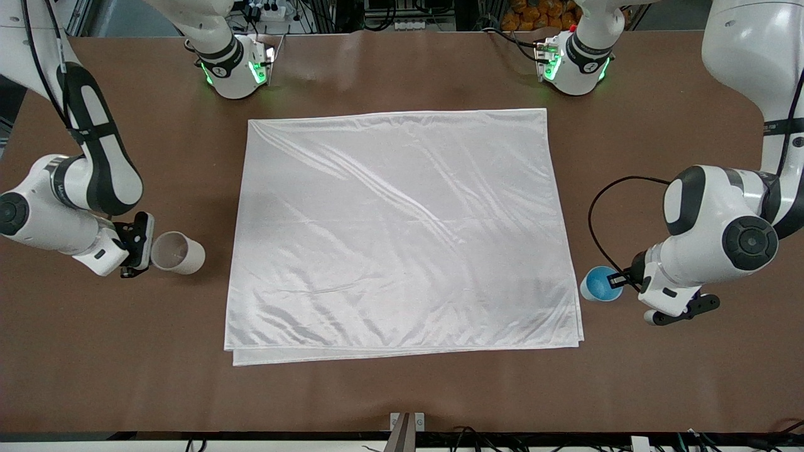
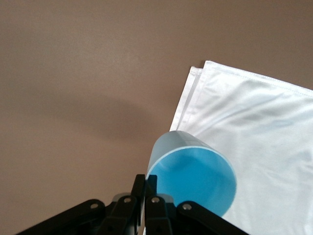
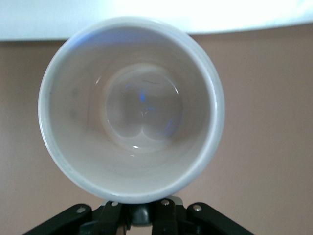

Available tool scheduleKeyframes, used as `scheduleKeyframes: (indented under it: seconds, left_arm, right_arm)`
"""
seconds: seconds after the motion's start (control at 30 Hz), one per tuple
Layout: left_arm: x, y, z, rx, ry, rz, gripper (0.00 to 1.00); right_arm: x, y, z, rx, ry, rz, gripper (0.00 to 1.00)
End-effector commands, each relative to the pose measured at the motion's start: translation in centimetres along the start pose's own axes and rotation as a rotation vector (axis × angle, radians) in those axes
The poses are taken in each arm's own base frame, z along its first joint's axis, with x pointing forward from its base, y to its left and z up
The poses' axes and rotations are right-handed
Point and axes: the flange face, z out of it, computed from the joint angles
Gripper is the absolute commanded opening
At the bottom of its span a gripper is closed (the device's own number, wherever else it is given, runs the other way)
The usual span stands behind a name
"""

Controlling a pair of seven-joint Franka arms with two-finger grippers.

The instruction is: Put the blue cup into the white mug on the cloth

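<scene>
The white cloth [image 1: 402,226] lies flat in the middle of the brown table, its edge also showing in the left wrist view [image 2: 264,127] and the right wrist view [image 3: 49,19]. My left gripper [image 1: 622,277] [image 2: 150,182] is shut on the rim of the light-blue cup [image 1: 600,284] [image 2: 193,176], which tilts just off the cloth's corner at the left arm's end. My right gripper [image 1: 146,246] [image 3: 142,211] is shut on the rim of the white mug [image 1: 179,252] [image 3: 132,107]. The mug is held upright beside the cloth's edge at the right arm's end, and its inside is bare.
Bare brown table [image 1: 402,389] surrounds the cloth on all sides. A black cable [image 1: 593,213] loops from the left arm toward its wrist. A small metal bracket [image 1: 407,425] stands at the table edge nearest the front camera.
</scene>
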Motion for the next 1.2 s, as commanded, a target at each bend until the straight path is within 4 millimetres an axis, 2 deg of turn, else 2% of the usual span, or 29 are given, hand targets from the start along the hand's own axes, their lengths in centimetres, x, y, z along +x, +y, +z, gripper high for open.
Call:
scheduleKeyframes:
  seconds: [0.0,0.37,0.63,0.73,0.83,1.03,1.17]
  left_arm:
    - [-0.9,0.4,-1.0,-0.01,-0.009,-0.026,0.0]
    - [-1.1,0.8,-1.2,-0.013,-0.008,-0.032,0.0]
    - [-1.1,0.8,-1.2,-0.013,-0.008,-0.032,0.0]
    - [-1.1,0.9,-1.2,-0.013,-0.008,-0.03,0.0]
    - [-1.2,0.8,-1.1,-0.01,-0.012,-0.042,0.0]
    - [-1.6,1.8,-1.3,-0.017,-0.015,-0.048,0.0]
    - [-2.0,2.4,-1.3,-0.02,-0.018,-0.06,0.0]
  right_arm:
    - [3.1,-0.5,-0.9,0.004,0.01,0.012,0.0]
    - [11.3,0.0,-1.6,-0.006,0.001,0.02,0.0]
    - [18.8,-0.3,-1.5,-0.018,-0.003,0.008,0.0]
    - [21.3,-0.6,-1.3,-0.026,-0.004,-0.001,0.0]
    - [24.9,-1.2,-1.1,-0.035,-0.006,-0.026,0.0]
    - [28.9,-1.9,-0.6,-0.051,-0.003,-0.045,0.0]
    - [32.4,-3.1,-0.4,-0.049,-0.008,-0.041,0.0]
